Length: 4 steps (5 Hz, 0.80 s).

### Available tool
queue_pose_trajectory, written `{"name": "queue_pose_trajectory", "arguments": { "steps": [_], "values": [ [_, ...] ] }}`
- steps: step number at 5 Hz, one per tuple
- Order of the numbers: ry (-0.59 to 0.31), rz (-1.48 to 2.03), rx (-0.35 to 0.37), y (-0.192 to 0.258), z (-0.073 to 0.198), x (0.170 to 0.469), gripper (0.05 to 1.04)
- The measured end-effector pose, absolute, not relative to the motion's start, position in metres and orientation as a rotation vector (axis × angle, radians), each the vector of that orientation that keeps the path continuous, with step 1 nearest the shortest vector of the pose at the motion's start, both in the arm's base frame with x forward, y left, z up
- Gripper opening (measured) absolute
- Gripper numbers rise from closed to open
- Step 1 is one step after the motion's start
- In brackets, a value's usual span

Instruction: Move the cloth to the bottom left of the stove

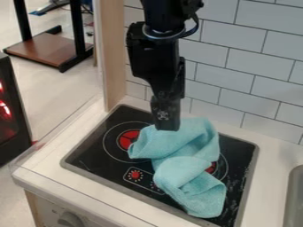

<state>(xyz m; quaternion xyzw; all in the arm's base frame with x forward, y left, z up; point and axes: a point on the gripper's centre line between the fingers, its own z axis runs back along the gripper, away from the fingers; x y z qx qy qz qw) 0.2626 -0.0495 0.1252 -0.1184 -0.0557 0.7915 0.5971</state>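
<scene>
The black gripper (pixel 166 127) hangs down from the top edge, its lower end at the upper left part of the light blue cloth (pixel 188 173). Whether it touches the cloth I cannot tell. Crumpled and folded, the cloth lies across the middle and right of the black stove (pixel 95 153), from near the back down to the front right. It covers part of the right burner and borders the left burner (pixel 128 139).
A white tiled wall (pixel 237 66) rises behind the stove, with a wooden post (pixel 114 53) at the back left. White counter (pixel 44 170) surrounds the stove. At the right edge is the grey rim of a sink (pixel 292 199).
</scene>
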Motion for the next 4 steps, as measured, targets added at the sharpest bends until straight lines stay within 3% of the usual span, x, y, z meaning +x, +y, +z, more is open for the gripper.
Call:
{"name": "queue_pose_trajectory", "arguments": {
  "steps": [1,4],
  "values": [
    [-0.115,1.841,-0.252,-0.050,0.119,0.260,0.999],
    [-0.092,1.911,-0.066,-0.046,0.054,0.280,0.999]
  ]
}}
